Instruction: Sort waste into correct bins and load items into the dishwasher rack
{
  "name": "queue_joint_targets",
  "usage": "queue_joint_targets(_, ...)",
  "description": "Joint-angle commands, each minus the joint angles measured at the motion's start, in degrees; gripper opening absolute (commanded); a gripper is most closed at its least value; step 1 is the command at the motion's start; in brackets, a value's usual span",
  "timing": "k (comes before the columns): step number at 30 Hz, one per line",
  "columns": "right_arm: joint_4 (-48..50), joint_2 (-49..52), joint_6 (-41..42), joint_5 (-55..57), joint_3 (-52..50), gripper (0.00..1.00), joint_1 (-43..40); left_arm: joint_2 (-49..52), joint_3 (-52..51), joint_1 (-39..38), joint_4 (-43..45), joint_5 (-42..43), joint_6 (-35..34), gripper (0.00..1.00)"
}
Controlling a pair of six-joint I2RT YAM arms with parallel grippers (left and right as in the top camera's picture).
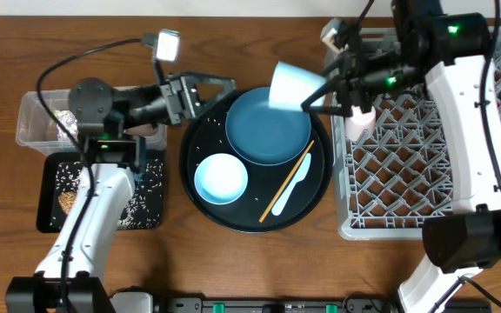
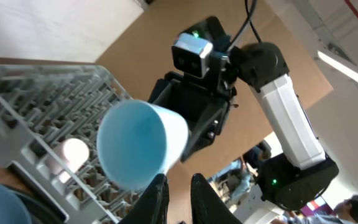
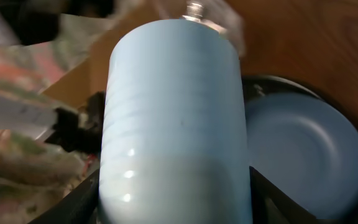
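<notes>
Robotics lab, as I see it from my remote station: left arm [image 1: 103,200] and right arm [image 2: 288,118] at a wooden table [image 1: 233,35]; behind, strip lighting [image 2: 347,68] and people [image 2: 353,208] (blurred).

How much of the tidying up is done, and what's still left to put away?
Done: the wrapper lies in the clear tub, rice and a brown lump in the black tray, the pink cup in the rack. In hand: the right gripper holds the light blue cup. Left: blue dish, pale bowl, chopstick, knife, on the round tray.
</notes>
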Motion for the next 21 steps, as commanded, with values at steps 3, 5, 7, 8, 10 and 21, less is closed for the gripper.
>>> queue_joint_targets(3, 3.2, -1.7, 18.2, 14.1, 0.0, 0.17, -2.6, 0.0, 0.7, 0.8, -1.6, 2.4, 0.0, 0.15)
queue_joint_targets(5, 4.7, -2.9, 25.3, 20.0, 0.0, 0.17, -3.7, 0.0, 0.6, 0.8, -3.2, 2.5, 0.4, 0.15)
queue_joint_targets(7, 5.4, -4.4, 32.2, 26.3, 0.0, 0.16, -4.9, 0.0, 0.6, 0.8, -6.2, 2.7, 0.9, 0.15)
queue_joint_targets(8, 5.5, -5.1, 35.4, 29.5, 0.0, 0.16, -5.5, 0.0, 0.6, 0.8, -8.2, 2.9, 2.1, 0.15)
queue_joint_targets(10, 5.1, -6.5, 39.7, 33.6, 0.0, 0.16, -6.8, 0.0, 0.6, 0.8, -12.9, 2.9, 4.5, 0.15)
queue_joint_targets(21, -3.9, -7.9, 47.2, 48.4, 0.0, 0.15, -10.3, 0.0, 0.6, 0.7, -59.3, -8.4, 34.4, 0.15)
